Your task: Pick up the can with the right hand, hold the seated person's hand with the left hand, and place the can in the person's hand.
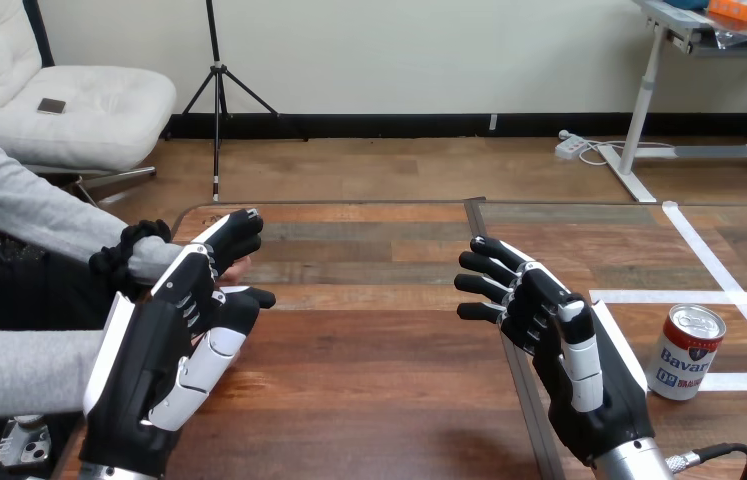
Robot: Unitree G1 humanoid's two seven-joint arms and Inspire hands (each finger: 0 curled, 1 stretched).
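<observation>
Left hand [174, 340], black with white shells on its back, is the nearest item. It is raised at the left side of the brown wooden plank bench [379, 400].

1. Bench: a square marked in white tape [669, 296] occupies its right part.

2. Left hand: released. Fingers and thumb are extended and spread, with nothing clasped. The person's hand [236, 268] shows in the gap between thumb and fingers, mostly hidden behind the robot hand. Contact between the two cannot be confirmed, and no closure round the person's hand is visible.

3. Right hand [559, 340]: released and empty. Fingers are loosely bent and it is raised above the middle of the bench.

4. Red, white and blue metal can [687, 352]: standing upright on the near line of the tape square, to the right of the right hand. It is near that hand but clearly apart from it.

Task status (assessment):
- Can pick-up: not yet done. The can rests on the bench, ungrasped.
- Holding the person's hand: apparently in preparation. The left hand is positioned at the person's hand but is not closed.
- Placing the can in the person's hand: outstanding, and dependent on both steps above.

Most of the sequence therefore remains.
</observation>
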